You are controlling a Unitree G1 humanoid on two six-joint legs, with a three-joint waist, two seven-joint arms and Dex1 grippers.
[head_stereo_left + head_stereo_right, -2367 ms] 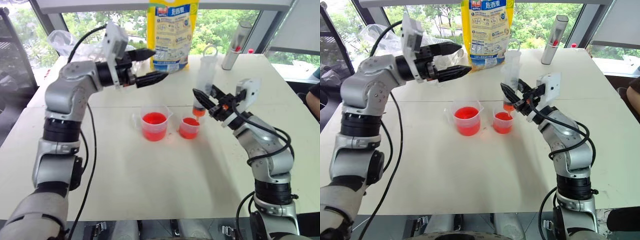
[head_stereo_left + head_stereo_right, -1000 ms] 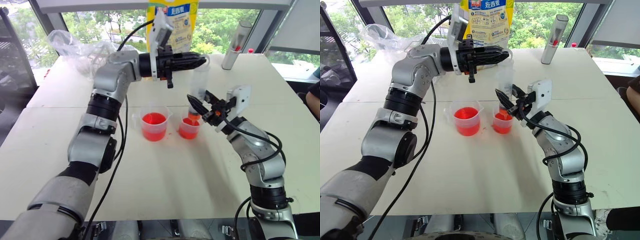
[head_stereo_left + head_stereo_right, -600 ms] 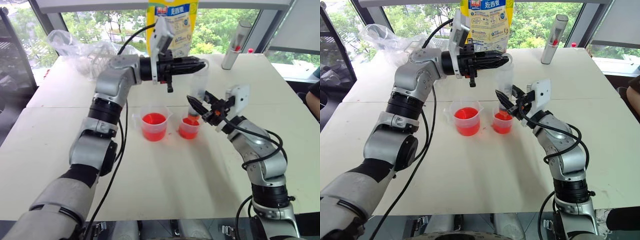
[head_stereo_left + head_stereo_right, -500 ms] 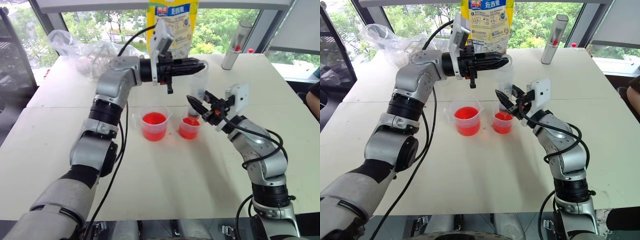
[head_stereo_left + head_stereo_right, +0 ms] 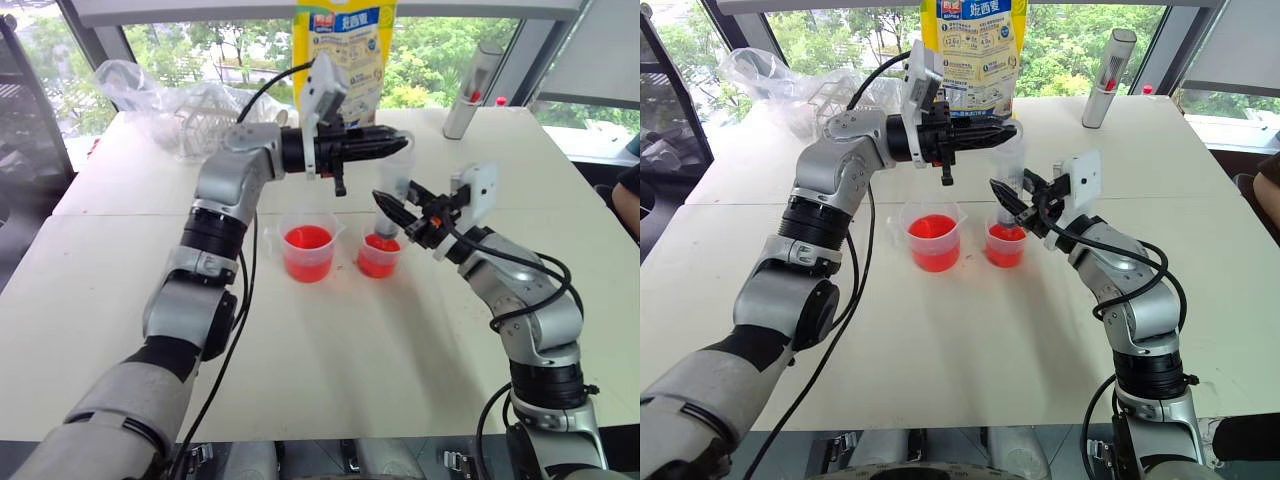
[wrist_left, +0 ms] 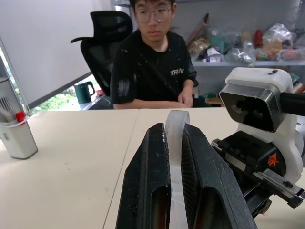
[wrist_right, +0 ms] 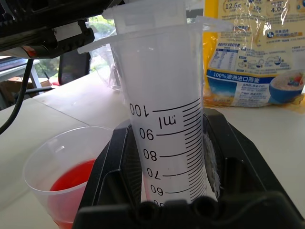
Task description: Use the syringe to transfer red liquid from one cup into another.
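The syringe (image 7: 164, 119) stands upright over the smaller handleless cup (image 5: 378, 256), its short orange-red tip dipped just inside the flared rim. Its barrel is wide and clear — black graduation marks run up the side in the right wrist view, with "ml" printed by the top figure — and the part seen there looks empty and colourless. The right gripper (image 5: 398, 212) is clamped around the lower barrel, one black finger on either side. The left gripper (image 5: 385, 142) reaches in level from the robot's left at the top of the syringe, its fingers pressed together on the clear ring of the plunger (image 6: 175, 129), which shows as a pale strip sandwiched between the two black pads.

Red liquid (image 5: 930, 228) sits in both cups: the larger handled measuring cup (image 5: 307, 248) is roughly half full, and the smaller cup just beside it to the robot's right holds a shallower pool. Both rest on the white table (image 5: 330, 350).

At the far edge stand a yellow cereal bag (image 5: 972, 55) and a grey metal cylinder (image 5: 1108, 78) — well apart from the cups. A person in a black shirt (image 6: 152, 67) sits at the right side of the table.
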